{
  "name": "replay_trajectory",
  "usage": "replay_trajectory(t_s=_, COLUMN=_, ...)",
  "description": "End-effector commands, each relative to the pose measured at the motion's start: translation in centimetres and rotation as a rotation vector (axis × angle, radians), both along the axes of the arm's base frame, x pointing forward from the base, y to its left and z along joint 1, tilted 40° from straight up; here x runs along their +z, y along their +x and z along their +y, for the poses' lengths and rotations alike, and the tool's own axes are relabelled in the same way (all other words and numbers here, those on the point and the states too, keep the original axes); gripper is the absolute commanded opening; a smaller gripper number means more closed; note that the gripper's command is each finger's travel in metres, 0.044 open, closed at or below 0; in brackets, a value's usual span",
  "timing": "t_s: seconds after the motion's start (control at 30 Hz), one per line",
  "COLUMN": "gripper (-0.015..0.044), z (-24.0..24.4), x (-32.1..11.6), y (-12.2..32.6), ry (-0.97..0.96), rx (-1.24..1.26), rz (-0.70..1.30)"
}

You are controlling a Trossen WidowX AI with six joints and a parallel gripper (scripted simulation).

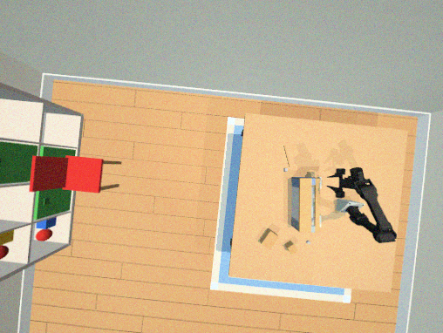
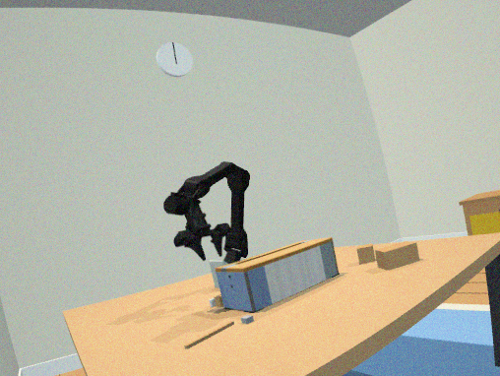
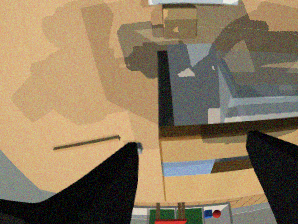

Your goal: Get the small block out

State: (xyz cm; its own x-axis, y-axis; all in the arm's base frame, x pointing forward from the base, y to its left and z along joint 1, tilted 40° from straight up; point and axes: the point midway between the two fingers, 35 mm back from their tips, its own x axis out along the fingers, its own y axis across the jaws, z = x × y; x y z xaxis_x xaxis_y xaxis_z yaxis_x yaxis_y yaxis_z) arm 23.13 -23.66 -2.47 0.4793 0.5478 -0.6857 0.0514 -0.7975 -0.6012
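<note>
The box stands on the table, with a tan top, blue ends and a clear front. My gripper is open and empty, above the table beside one end of the box, its fingers pointing down in the exterior view. A small tan, block-like shape sits outside by that end, next to a white bar; whether it is the block is unclear. I cannot make out a block on the shelf inside.
A thin stick and a small grey cube lie off the near end. Two tan blocks and a tiny grey piece lie toward the far end. A pale plate is near the arm.
</note>
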Motion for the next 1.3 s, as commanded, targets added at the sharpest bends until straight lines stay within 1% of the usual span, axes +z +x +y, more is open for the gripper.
replay_trajectory(t_s=0.0, gripper=0.0285, z=2.7, x=-2.9, y=0.3, ry=0.025, rx=0.001, rz=0.012)
replay_trajectory(t_s=0.07, gripper=0.0285, z=4.7, x=-4.9, y=0.4, ry=0.027, rx=0.001, rz=0.011)
replay_trajectory(t_s=0.13, gripper=0.0285, z=5.9, x=-6.0, y=0.4, ry=0.028, rx=0.001, rz=0.010)
replay_trajectory(t_s=0.37, gripper=0.0285, z=6.1, x=-6.3, y=0.4, ry=0.028, rx=0.001, rz=0.010)
replay_trajectory(t_s=1.27, gripper=0.0285, z=8.6, x=-9.8, y=0.8, ry=0.027, rx=0.004, rz=0.008)
